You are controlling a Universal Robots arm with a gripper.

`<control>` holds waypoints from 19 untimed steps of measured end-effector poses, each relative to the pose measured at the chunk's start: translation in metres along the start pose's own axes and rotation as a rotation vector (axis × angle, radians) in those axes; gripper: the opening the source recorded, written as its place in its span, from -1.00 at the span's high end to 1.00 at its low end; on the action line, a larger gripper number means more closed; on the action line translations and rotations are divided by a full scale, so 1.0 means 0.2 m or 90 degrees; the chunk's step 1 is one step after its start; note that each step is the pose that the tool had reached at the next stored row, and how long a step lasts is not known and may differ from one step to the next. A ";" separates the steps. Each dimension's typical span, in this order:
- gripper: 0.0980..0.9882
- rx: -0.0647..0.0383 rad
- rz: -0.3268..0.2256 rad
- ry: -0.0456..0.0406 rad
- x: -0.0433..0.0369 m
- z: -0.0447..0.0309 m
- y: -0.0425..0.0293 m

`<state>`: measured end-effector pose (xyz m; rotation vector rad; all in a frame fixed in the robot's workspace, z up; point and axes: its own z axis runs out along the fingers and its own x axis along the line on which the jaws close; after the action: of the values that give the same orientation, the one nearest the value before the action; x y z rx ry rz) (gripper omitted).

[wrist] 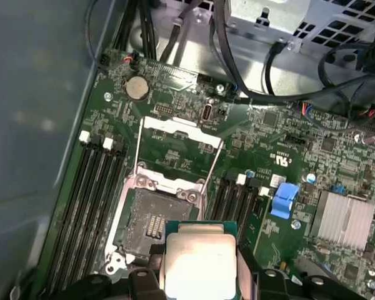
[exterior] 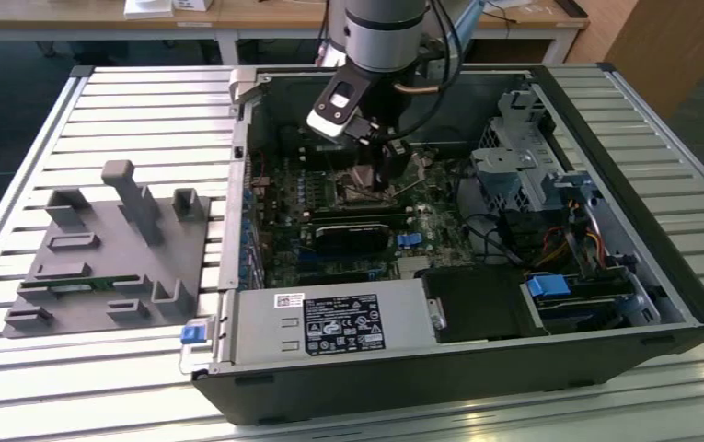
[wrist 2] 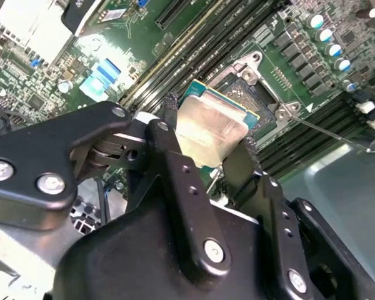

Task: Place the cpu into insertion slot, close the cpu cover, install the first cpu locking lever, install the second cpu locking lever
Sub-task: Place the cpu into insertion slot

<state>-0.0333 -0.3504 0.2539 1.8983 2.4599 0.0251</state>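
My gripper reaches down into the open computer case and is shut on the cpu, a flat square chip with a dull silver top and a green edge. In the second wrist view the black fingers clamp two opposite sides of the cpu. The chip hangs just above and partly beside the insertion slot, whose dark centre shows bare. The cpu cover stands swung open behind the slot. A thin wire locking lever stands raised off the board.
Long black memory slots run on both sides of the socket. A blue clip and a finned heatsink lie nearby. Cables and a drive cage crowd the exterior view's right. A grey fixture sits outside the case.
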 end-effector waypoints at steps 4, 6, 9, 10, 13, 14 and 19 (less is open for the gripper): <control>0.01 0.001 0.035 -0.0009 0.001 0.022 -0.001; 0.01 0.001 0.058 -0.0016 0.001 0.033 -0.001; 0.01 0.001 0.068 -0.0015 0.011 0.040 0.001; 0.01 0.001 0.068 -0.0012 0.019 0.041 0.003; 0.01 0.001 0.068 -0.0009 0.045 0.046 0.012; 0.01 0.001 0.068 -0.0010 0.053 0.047 0.014; 0.01 0.001 0.087 -0.0015 0.070 0.069 0.021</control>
<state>-0.0324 -0.3360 0.2401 2.0626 2.3245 0.0242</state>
